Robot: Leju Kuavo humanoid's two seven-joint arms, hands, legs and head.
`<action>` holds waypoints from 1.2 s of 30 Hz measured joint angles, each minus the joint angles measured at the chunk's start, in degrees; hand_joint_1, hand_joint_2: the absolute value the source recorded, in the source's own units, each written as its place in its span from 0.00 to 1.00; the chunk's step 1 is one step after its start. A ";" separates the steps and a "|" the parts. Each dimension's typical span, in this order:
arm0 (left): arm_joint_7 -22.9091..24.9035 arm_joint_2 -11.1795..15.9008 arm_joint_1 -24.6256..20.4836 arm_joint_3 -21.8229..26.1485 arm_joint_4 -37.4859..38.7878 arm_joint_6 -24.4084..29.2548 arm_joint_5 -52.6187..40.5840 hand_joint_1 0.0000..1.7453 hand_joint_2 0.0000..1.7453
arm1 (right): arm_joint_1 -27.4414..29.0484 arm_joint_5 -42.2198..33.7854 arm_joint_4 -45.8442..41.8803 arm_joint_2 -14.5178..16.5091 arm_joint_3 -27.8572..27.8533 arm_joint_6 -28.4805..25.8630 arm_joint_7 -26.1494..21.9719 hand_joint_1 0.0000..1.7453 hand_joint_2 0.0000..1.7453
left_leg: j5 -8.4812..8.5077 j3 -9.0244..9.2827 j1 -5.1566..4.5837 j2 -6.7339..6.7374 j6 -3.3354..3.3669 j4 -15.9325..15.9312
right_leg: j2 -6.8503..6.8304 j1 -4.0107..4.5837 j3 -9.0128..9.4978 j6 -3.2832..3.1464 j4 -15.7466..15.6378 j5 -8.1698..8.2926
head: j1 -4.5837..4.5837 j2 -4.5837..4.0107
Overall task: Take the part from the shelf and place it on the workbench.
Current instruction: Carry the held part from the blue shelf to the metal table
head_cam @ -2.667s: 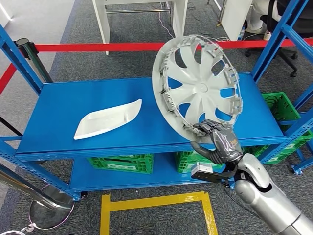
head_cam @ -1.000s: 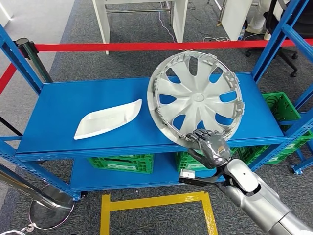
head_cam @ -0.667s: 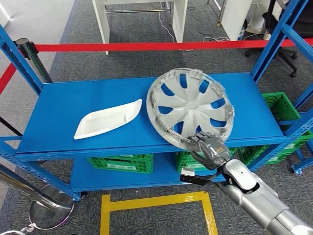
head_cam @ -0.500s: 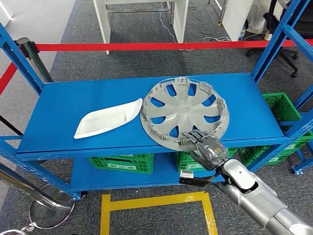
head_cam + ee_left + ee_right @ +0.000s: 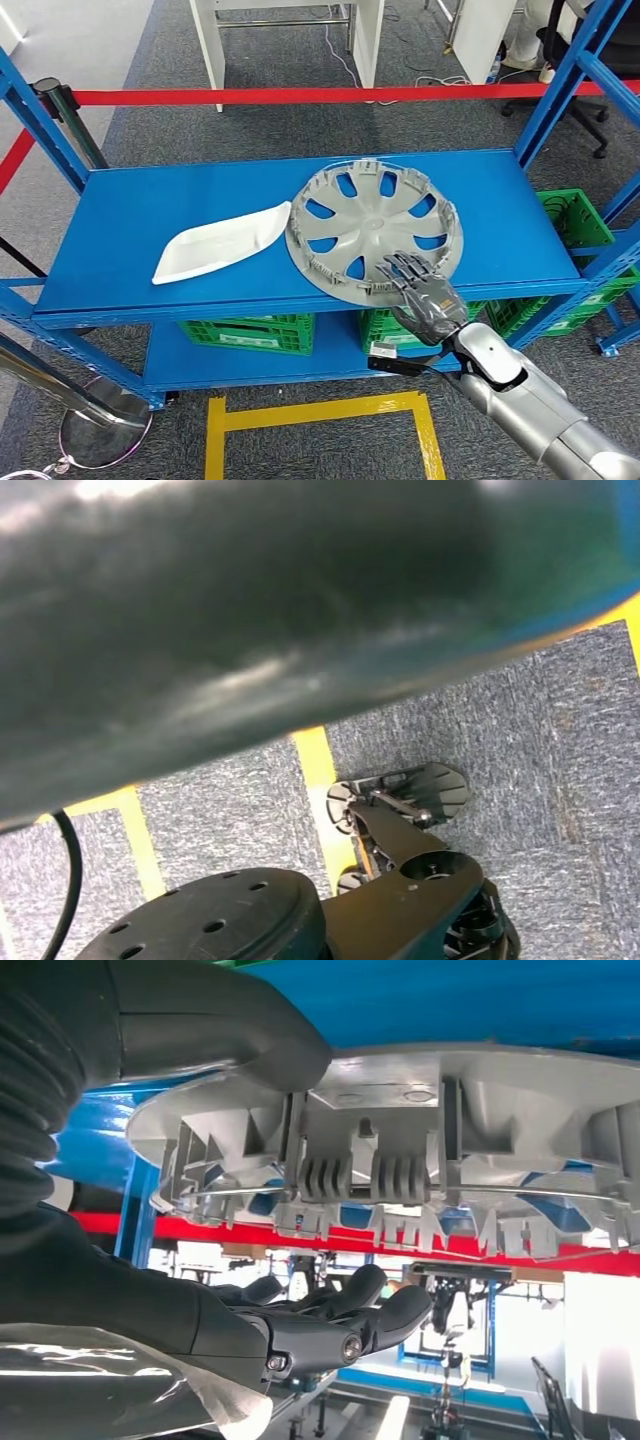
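Observation:
A grey wheel cover point(image 5: 373, 225) lies flat, ribbed inner side up, on the blue shelf top point(image 5: 136, 200), its near rim at the front edge. My right hand point(image 5: 423, 295) is at that near rim with its fingers point(image 5: 407, 268) stretched out and spread over the edge, gripping nothing. In the right wrist view the rim of the wheel cover point(image 5: 392, 1130) sits between the thick thumb point(image 5: 211, 1030) and the straightened fingers point(image 5: 340, 1315), with a gap on the finger side. A white curved trim part point(image 5: 219, 243) lies on the same surface to the left.
Green crates point(image 5: 249, 333) sit on the lower shelf and another crate point(image 5: 577, 215) stands at the right. Blue uprights point(image 5: 558, 85) frame the right end. A red barrier tape point(image 5: 196, 96) runs behind. Yellow floor marking point(image 5: 317, 410) lies in front.
The wheel cover, held tilted up on edge by my right hand, has come down flat onto the blue surface. The hand's fingers have uncurled and spread at the rim.

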 joint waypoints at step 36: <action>-0.85 0.04 0.59 0.00 0.00 -0.08 0.78 0.00 0.00 | 4.09 -3.24 -7.40 -5.51 -1.09 5.87 -0.47 0.00 1.00 | 0.03 0.02 -0.02 0.00 0.02 0.00 | 0.01 -0.02 0.00 0.00 0.00 0.00 | 0.00 0.00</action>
